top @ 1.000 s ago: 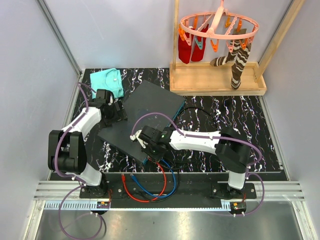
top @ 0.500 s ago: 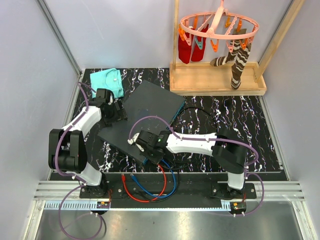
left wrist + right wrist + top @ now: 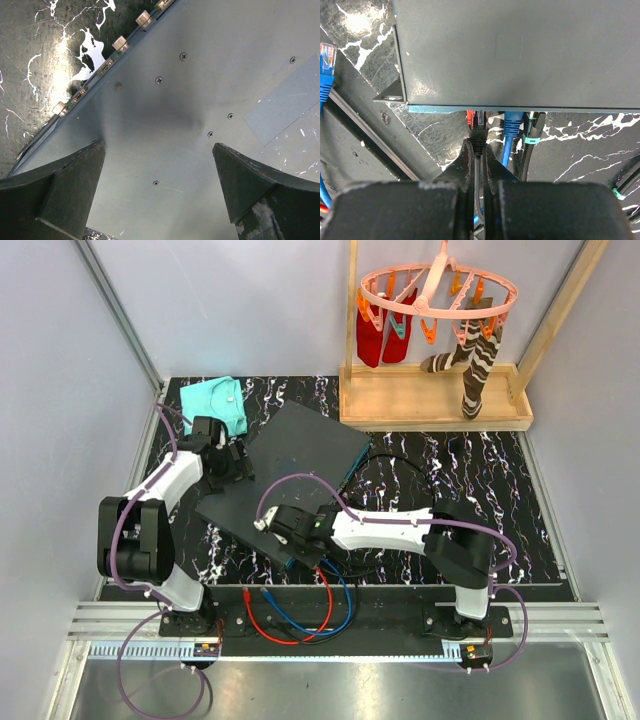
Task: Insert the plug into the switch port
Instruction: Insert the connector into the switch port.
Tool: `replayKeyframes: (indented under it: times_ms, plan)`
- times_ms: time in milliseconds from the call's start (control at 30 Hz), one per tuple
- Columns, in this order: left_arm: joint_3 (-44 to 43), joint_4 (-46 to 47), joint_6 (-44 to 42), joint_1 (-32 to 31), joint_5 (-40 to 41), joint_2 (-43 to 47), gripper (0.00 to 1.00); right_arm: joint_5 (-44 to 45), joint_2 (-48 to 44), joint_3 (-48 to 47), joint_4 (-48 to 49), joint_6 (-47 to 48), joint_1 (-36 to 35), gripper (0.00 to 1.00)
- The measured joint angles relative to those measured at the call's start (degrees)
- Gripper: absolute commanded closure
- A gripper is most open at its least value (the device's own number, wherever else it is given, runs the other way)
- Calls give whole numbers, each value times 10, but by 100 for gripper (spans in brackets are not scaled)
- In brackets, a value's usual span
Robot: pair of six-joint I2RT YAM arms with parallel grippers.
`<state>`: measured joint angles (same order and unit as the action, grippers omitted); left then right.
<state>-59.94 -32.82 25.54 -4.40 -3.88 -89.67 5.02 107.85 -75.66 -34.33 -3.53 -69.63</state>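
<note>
While nipped between right jaws, plug (image 3: 477,127) at switch (image 3: 520,50) edge

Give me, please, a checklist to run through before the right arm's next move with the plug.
1. Right jaws shut on plug: ok.
2. Plug in line with a port on the teal edge of the switch: ok, by the look of it.
3. Plug fully seated: cannot tell, tip hidden under the edge.
4. Blue cable beside it, apart from plug: ok.
5. Left jaws gripping switch: not ok, open over its top.
</note>
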Motion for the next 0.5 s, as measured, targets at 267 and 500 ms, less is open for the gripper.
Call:
replayKeyframes:
  times_ms: [267,500]
  plan:
    - [-7,-7,0,0,0,-5,1,10,-18,17,18,0,-5,100]
    - [-9,-9,0,0,0,-7,1,19,-28,21,27,1,-13,100]
